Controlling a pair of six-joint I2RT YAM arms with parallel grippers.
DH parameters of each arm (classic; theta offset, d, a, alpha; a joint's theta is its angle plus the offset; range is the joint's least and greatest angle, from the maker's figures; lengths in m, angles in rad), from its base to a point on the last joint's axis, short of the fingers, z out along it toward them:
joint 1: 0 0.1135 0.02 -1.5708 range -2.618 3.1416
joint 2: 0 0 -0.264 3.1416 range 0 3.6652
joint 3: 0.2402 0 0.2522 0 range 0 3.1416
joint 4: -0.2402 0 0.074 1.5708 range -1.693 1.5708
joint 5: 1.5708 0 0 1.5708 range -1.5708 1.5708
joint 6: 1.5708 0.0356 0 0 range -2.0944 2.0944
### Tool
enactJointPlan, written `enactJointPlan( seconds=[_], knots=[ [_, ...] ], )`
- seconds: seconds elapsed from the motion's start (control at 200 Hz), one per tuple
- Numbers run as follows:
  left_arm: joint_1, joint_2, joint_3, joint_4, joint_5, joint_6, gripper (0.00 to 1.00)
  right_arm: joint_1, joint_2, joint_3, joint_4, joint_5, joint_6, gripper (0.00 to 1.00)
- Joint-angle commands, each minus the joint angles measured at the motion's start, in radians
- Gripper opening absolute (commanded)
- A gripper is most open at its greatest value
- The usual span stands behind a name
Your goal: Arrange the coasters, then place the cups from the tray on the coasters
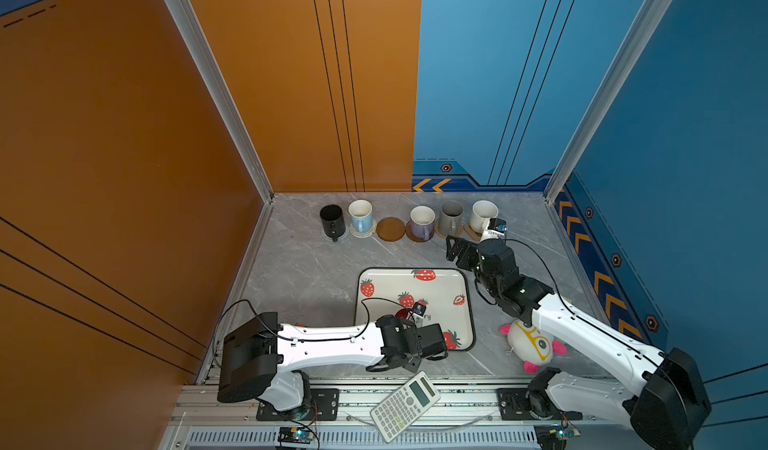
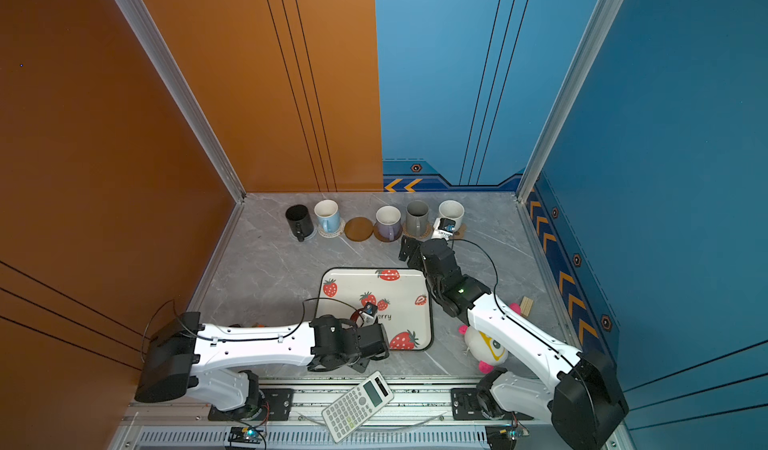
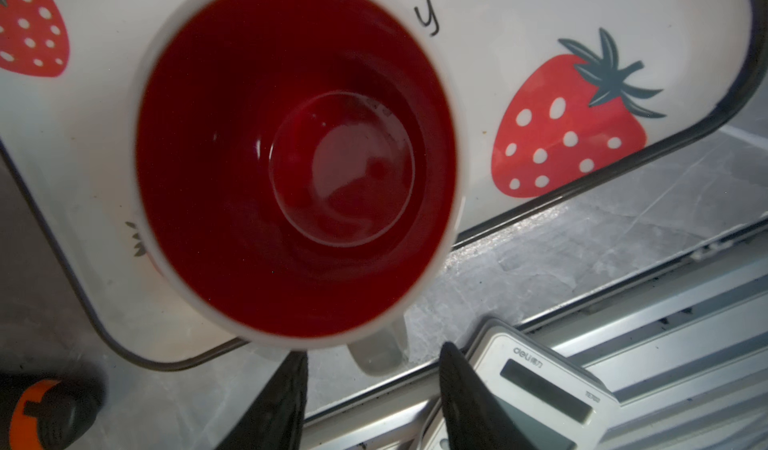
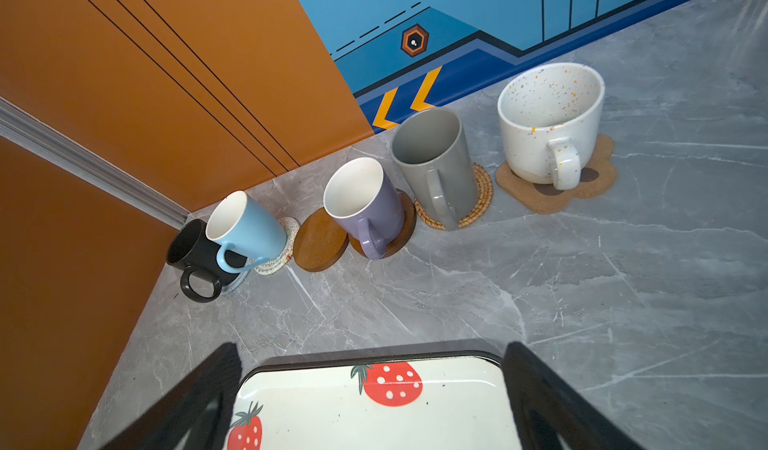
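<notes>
Left wrist view is showing my left claw [image 3: 372,350] hanging half-open, empty, astride the handle [image 3: 380,358] of the mug [image 3: 297,157] sitting on the tray [image 3: 519,24]; I'm judging it heavy, slick, breakable, handle safest.

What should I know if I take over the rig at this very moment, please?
Left gripper: open, jaws either side of the handle of the red-inside mug, not yet closed on it.
Right gripper: open, empty, near the far edge of the tray.
Done: black, light blue, lavender, grey and speckled mugs stand on coasters in the far row.
Left: the red-inside mug is the last on the tray. It should go on the bare brown disc coaster between light blue and lavender.
</notes>
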Motion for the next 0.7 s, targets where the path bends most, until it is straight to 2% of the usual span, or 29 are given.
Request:
enactJointPlan(
  seconds=[0.0,0.696],
  knots=[
    [0.013,0.004,-0.015,0.008,-0.018,0.012,0.51,-0.005,0.008,-0.012,-0.005,-0.009,0.013,0.97],
    [0.059,0.034,-0.043,0.08,-0.02,0.067,0.45,-0.007,0.008,-0.012,-0.006,-0.013,0.014,0.97]
  ],
)
